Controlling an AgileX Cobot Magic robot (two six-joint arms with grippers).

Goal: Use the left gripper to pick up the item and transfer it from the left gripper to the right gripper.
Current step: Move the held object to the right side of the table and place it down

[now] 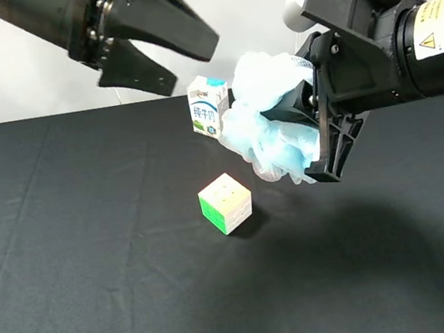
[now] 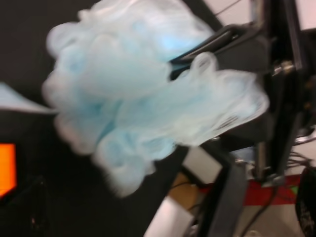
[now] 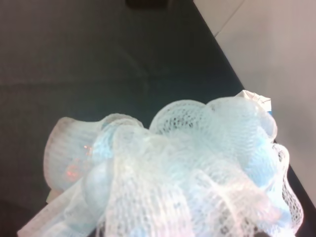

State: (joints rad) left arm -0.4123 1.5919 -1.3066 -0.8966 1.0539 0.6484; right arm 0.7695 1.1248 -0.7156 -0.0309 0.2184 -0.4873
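While the left gripper (image 1: 192, 66) hangs high over the back left of the black-covered table (image 1: 96, 279) with its wedge jaws spread wide and nothing between them, the right gripper (image 1: 290, 143) is clamped on the pale-blue mesh bath pouf (image 1: 255, 132). Pouf is in the air, right of centre, clear of the table surface; ruffles bulge out above and below the black jaws. Left gripper and pouf are apart, with a gap between them. Small white milk carton (image 1: 210, 107) stands upright on the table just behind and left of the pouf; from the high camera the pouf overlaps its right edge, contact cannot be told. Pastel puzzle cube (image 1: 226, 203) sits on the table in front of the carton, below and left of the pouf, apart from both. Left wrist view: pouf (image 2: 148, 98) fills the frame, blurred, with one black jaw of the right gripper pressed into its ruffles. Right wrist view: mesh ruffles (image 3: 187, 168) hide the jaws; the carton's top corner (image 3: 256, 98) peeks out behind.
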